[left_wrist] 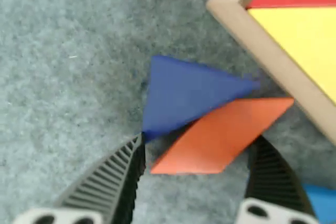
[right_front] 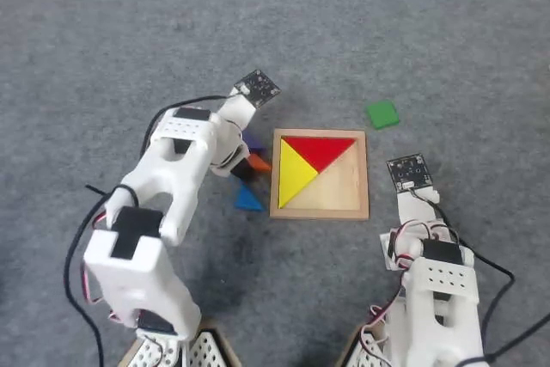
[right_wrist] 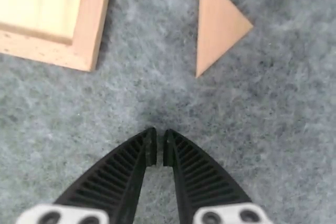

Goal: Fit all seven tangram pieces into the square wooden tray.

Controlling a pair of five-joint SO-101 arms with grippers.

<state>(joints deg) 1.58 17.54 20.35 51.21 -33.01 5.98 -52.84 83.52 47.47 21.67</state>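
The square wooden tray (right_front: 361,186) holds a red triangle (right_front: 320,150) and a yellow triangle (right_front: 296,171); the rest of its floor is bare. Just off its left side lie an orange parallelogram (left_wrist: 220,135), a dark blue triangle (left_wrist: 184,95) and a light blue triangle (right_front: 248,198). My left gripper (left_wrist: 198,148) is open, low over the mat, its fingers on either side of the orange parallelogram. A green square (right_front: 381,113) lies beyond the tray's far right corner. My right gripper (right_wrist: 159,148) is shut and empty, near a tan triangle (right_wrist: 218,22) and a tray corner (right_wrist: 86,24).
Grey felt mat (right_front: 103,66) covers the table, with wide free room at the far side and left. The right arm (right_front: 434,281) stands close to the tray's near right corner. Cables (right_front: 86,238) trail beside the left arm.
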